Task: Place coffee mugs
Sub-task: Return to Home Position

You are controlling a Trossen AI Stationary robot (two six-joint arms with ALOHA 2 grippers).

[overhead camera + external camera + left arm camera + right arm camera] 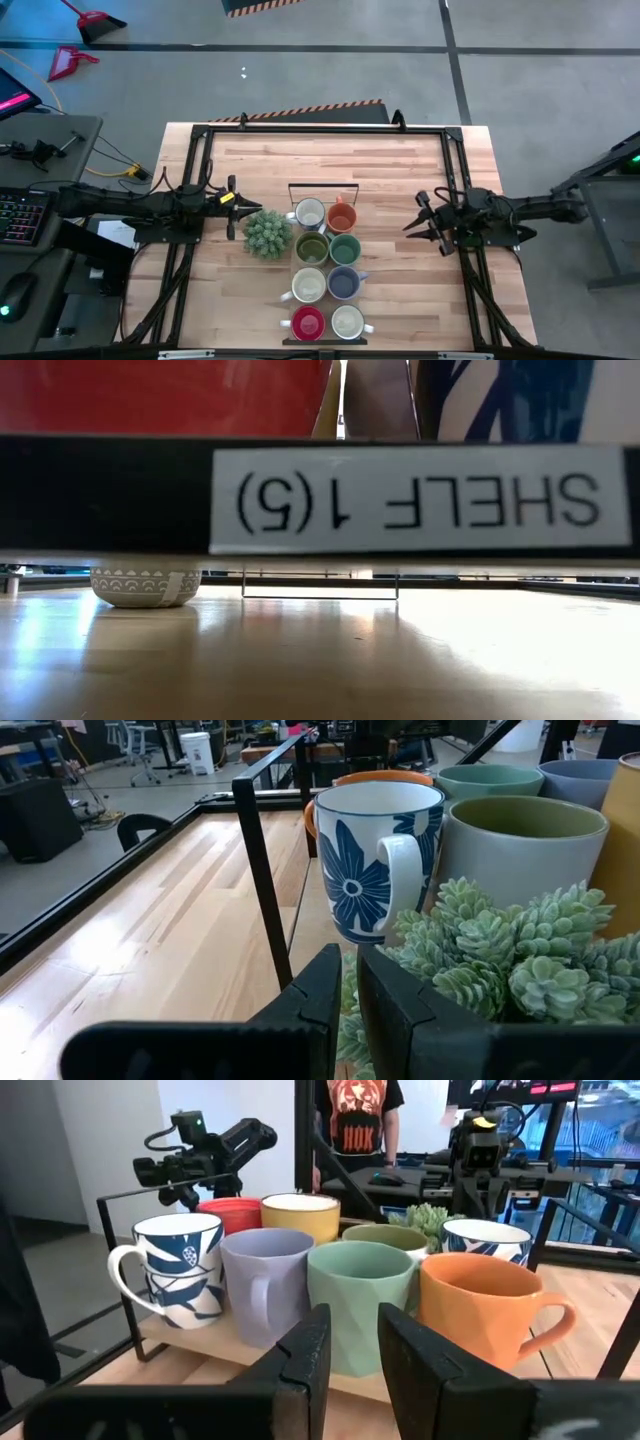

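in the rack (322,186), eight mugs (327,272) stand paired; varied colours

Look at your two arms. Both are dark, almost black, and made of thick, chunky pieces joined one after another. From above, your left arm (140,203) is long and lumpy, and it has a small yellow mark close to its tip. Your right arm (520,210) is black too, with thin pointy fingers sticking out at its end like little spikes. Up close, your left gripper (345,995) has two flat black fingers with smooth, dull sides and slanted edges. Your right gripper (350,1355) looks just the same: two wide, dark, wedge-shaped fingers growing out of a blocky black base.
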